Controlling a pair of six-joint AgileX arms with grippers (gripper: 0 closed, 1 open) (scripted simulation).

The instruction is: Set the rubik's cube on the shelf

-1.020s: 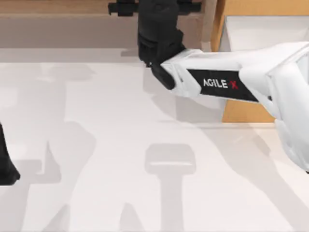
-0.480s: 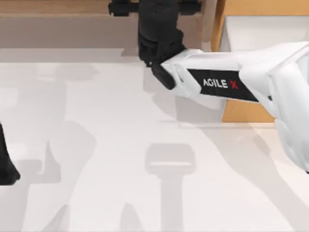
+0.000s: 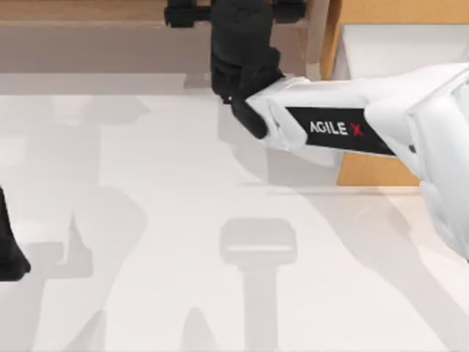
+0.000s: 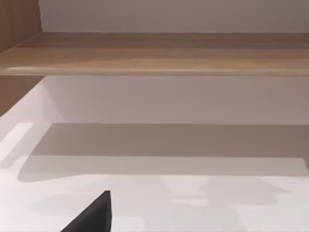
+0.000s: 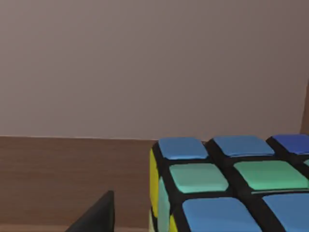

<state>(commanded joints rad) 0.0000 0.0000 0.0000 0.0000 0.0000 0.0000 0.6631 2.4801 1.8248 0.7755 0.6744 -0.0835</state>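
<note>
The rubik's cube (image 5: 227, 188) rests on the light-brown wooden shelf (image 5: 58, 169), close in front of the right wrist camera, with blue, green and yellow stickers showing. My right gripper (image 3: 234, 11) reaches over the shelf (image 3: 88, 11) at the table's back and hides the cube from above. It is open: one of its fingers (image 5: 96, 215) stands beside the cube with a gap between them. My left gripper (image 3: 9, 253) is parked at the table's left edge, open, with one dark fingertip (image 4: 94, 215) pointing toward the shelf board (image 4: 154, 53).
An upright wooden post (image 3: 316, 37) ends the shelf just right of my right gripper. Past it stands an orange-tan wooden cabinet (image 3: 381, 11) with a white inside. My right arm's white forearm (image 3: 337, 128) stretches across the back right. The white tabletop (image 3: 183, 220) lies in front.
My right arm has shifted very slightly to the right and toward the front. The left arm has not moved.
</note>
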